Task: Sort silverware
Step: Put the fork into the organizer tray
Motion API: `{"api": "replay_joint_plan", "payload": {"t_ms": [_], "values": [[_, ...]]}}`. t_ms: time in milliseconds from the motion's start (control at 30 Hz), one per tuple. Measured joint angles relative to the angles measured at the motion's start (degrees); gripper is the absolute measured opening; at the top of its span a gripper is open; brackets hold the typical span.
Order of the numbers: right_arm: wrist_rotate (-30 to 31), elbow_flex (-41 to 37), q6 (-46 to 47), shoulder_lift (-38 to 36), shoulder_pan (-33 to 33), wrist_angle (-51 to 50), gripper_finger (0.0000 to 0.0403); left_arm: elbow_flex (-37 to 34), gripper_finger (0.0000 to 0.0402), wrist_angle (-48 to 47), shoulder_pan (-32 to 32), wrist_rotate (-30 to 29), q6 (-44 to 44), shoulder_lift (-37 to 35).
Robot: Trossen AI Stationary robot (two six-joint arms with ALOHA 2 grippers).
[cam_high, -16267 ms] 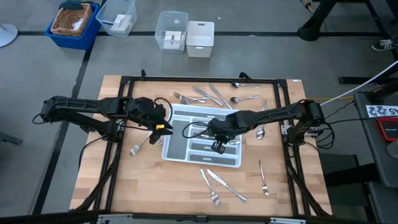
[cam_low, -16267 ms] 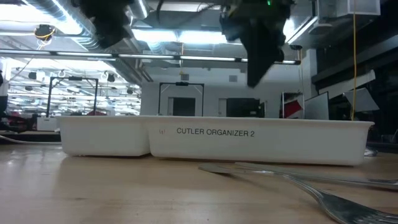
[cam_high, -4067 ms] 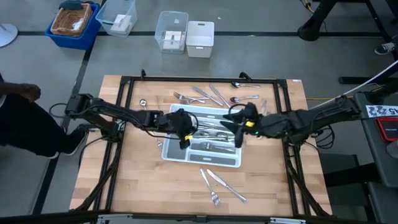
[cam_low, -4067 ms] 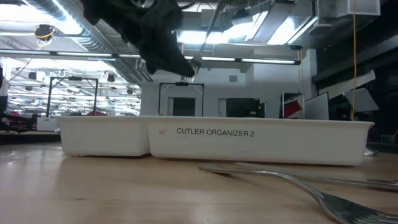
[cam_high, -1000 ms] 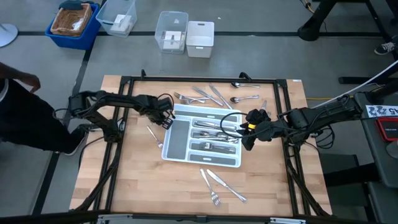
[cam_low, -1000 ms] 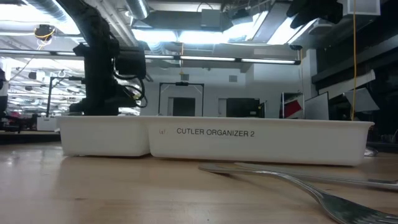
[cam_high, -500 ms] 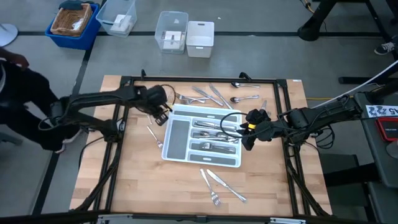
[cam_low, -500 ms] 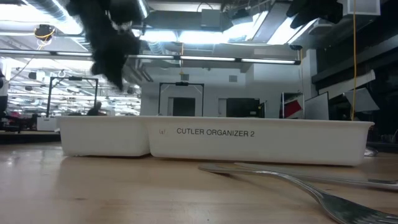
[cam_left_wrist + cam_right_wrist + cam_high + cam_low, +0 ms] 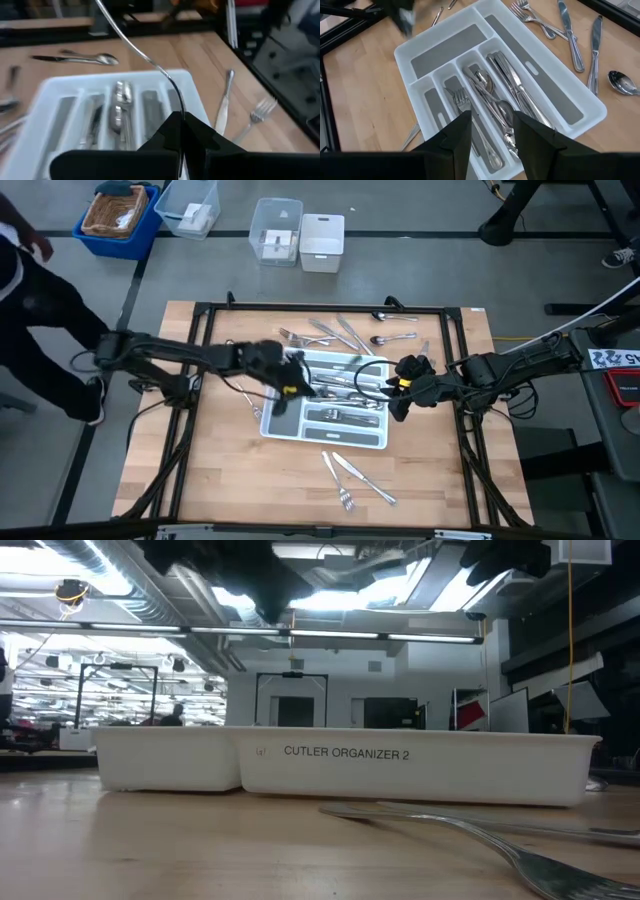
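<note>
Tray [image 9: 372, 442]: white organizer with grey compartments, mid-table, its long axis running across the table.
Left gripper [image 9: 293, 383]: over the tray's left part, fingers clenched on a slim silver piece [image 9: 145, 55]. In the left wrist view its handle runs away from the fingers in a curved line out over the tray; which kind of utensil it is cannot be told.
Right gripper [image 9: 395, 402]: hangs at the tray's right edge, fingers [image 9: 456, 135] part open, holding nothing.
Sorted silverware [image 9: 502, 97]: forks, spoons and knives lie in the narrow compartments, long axes parallel to the dividers — the wide compartment at the tray's left end shows bare grey.
Loose pieces, far side [image 9: 335, 332]: forks, knives and two spoons just beyond the tray, most lying obliquely, a few nearly across the table.
Loose pieces, near side [image 9: 352, 476]: a knife and a fork on the wood below the tray, lying diagonally.
Change from a second ago: the left gripper was off the tray's far-left corner, low at the table; it is now raised and over the tray. The right gripper has not shifted.
Bystander: a person [image 9: 40, 320] in dark clothing stands left of the table.
</note>
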Motion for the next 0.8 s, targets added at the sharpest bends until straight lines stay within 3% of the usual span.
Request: {"api": "replay_joint_plan", "payload": {"t_ms": [467,800], "values": [[-0.4,0.0,0.0,0.0,0.0,0.0,0.0147,0.0,0.0,3.6,-3.1,-0.2,11.6,17.7],[-0.4,0.0,0.0,0.0,0.0,0.0,0.0147,0.0,0.0007,3.5,-3.1,-1.3,15.8,22.2]]}}
